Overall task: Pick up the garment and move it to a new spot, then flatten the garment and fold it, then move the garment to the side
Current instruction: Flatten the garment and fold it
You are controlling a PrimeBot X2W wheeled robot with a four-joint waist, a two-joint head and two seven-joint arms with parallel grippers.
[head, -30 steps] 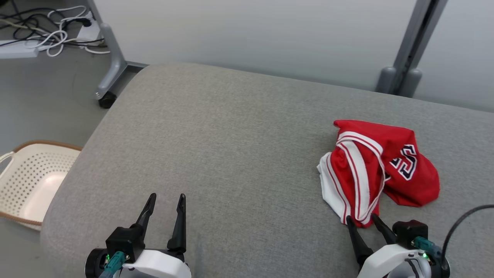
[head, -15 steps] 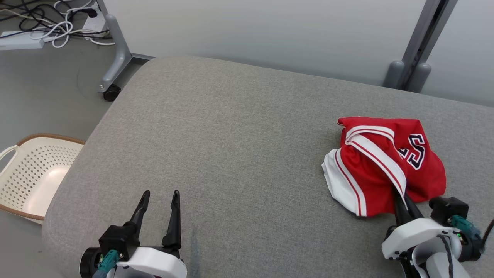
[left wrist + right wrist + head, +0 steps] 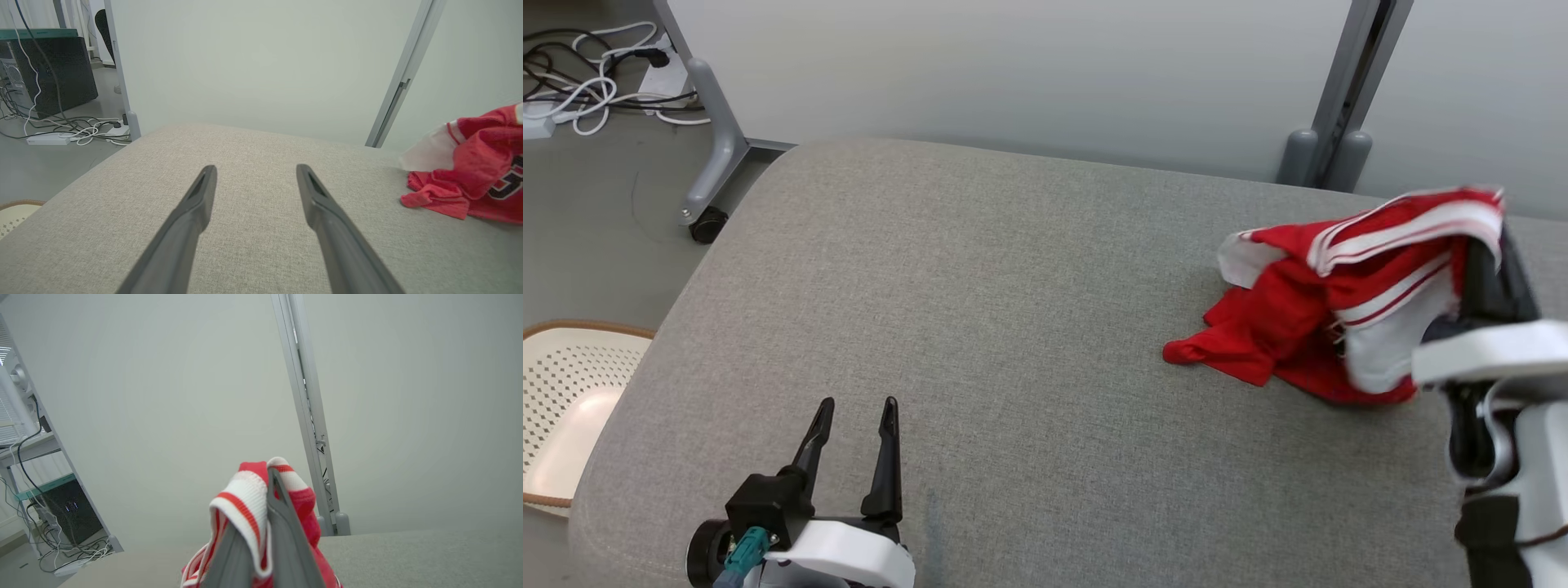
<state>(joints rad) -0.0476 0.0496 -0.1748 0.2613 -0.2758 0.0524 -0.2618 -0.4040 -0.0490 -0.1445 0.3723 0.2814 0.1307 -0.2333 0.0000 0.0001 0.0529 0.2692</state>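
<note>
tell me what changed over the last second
The right gripper closed on the garment's striped edge and lifted it; its lower part trails on the cushion. The left gripper stayed open and idle near the cushion's front edge.

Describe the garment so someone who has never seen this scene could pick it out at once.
Find the broad grey upholstered surface before the robot and go to its right side. There a crumpled garment hangs by its striped band from the shut right gripper, its lower part resting on the surface. Bright red cloth with white stripes sets it apart from the grey around it.
</note>
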